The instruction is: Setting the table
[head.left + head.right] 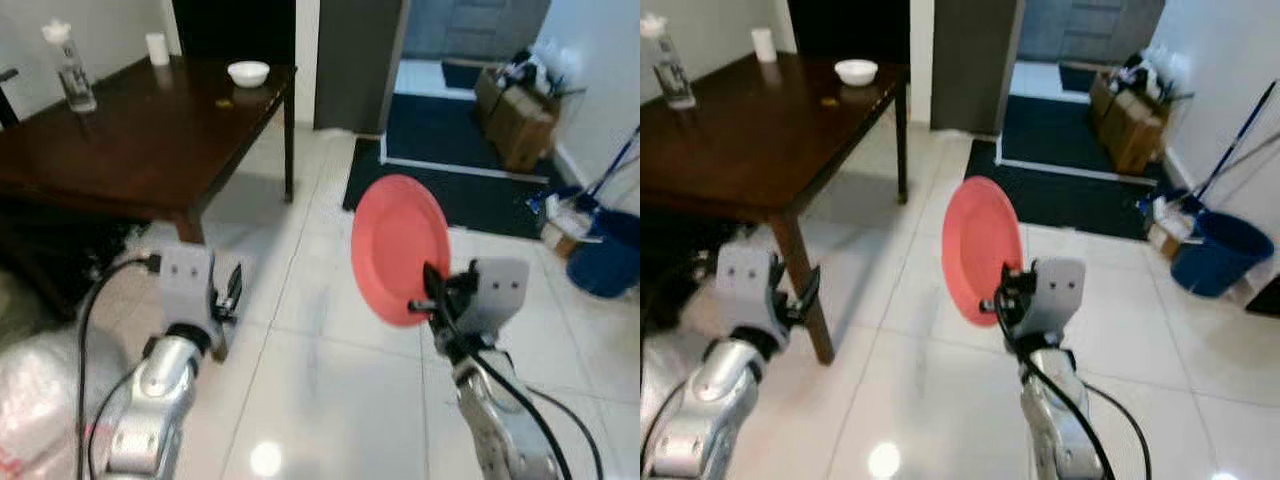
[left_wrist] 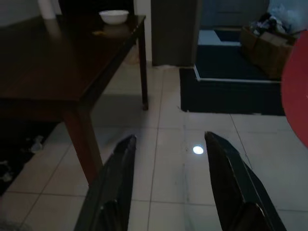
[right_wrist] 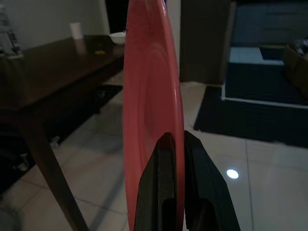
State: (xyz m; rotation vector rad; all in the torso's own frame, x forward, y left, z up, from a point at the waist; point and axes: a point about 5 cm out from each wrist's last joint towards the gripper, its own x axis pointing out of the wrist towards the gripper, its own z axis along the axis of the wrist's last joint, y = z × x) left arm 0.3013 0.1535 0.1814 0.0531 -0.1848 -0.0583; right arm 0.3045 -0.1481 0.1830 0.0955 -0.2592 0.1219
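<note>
My right gripper (image 1: 428,296) is clamped on the near rim of a pink plate (image 1: 398,247), both black fingers (image 3: 163,192) pinching the edge between them; the plate stands almost upright, on edge, held out over the white tiled floor (image 1: 310,370) and well apart from the table; my left gripper (image 2: 168,159) is raised on the left, its two fingers spread apart with nothing between them, just beside the table's near corner leg (image 1: 810,300). The dark wooden table (image 1: 130,140) sits to the far left; on its far end rest a small white bowl (image 1: 248,73) and, just near it, a small yellowish scrap (image 1: 224,101) I cannot identify; a white cup (image 1: 157,48) stands at the far edge, and a clear bottle (image 1: 72,68) stands upright at the left side. Far ahead lies a dark mat (image 1: 450,185) before a doorway; to the far right sit cardboard boxes (image 1: 515,115), a blue bucket (image 1: 1220,252) and a mop handle (image 1: 1230,145) leaning against the wall.
</note>
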